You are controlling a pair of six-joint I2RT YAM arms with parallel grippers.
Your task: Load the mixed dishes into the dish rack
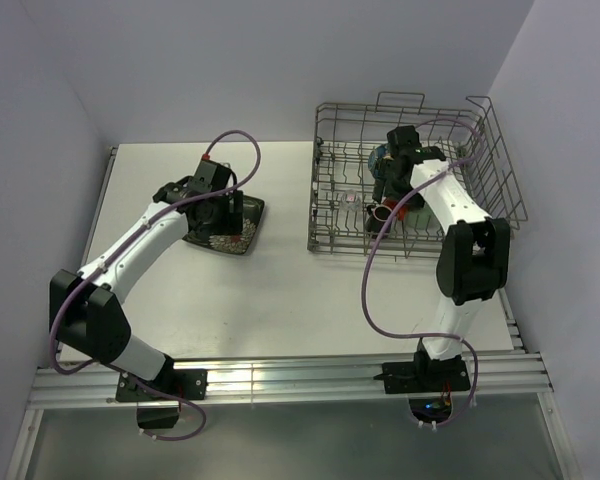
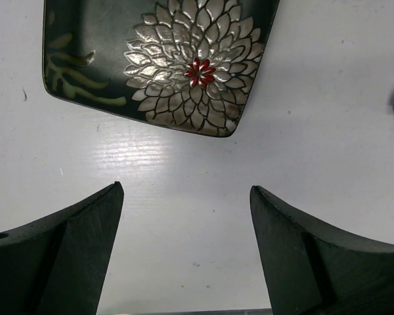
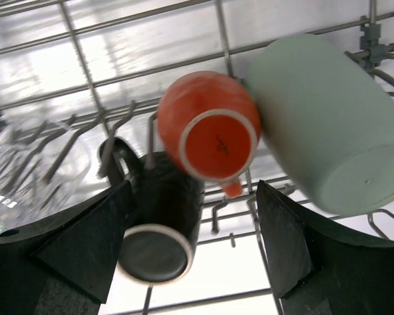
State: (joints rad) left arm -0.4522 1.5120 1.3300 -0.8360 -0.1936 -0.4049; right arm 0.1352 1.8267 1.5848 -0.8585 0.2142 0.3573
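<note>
A: Where's the dark square plate (image 2: 164,59)?
B: Flat on the white table (image 1: 280,290), left of the dish rack (image 1: 500,170) & well apart from it. White flower w/ a red centre on top. Not in the rack yet.
A: And the left gripper (image 2: 186,190)?
B: It hangs over bare table just beside the plate's near edge. Jaws spread wide, nothing btwn them, no contact w/ the plate.
A: The right gripper (image 3: 194,187)?
B: Down inside the rack, jaws wide apart, gripping nothing. The small orange mug (image 3: 213,128) sits upside down btwn the two fingers in the wrist view, base toward the camera, w/ a gap on each side.
A: What else is in there?
B: The dark brown mug (image 3: 161,223) is tilted, right next to the orange one & partly behind it. The pale green cup (image 3: 322,125) is tilted on the other side, base toward the camera. The small clear glass (image 3: 33,170) is among the tines, further off. From the top view a dark-blue bowl (image 1: 377,156) shows toward the rack's far side, mostly hidden by the arm.
</note>
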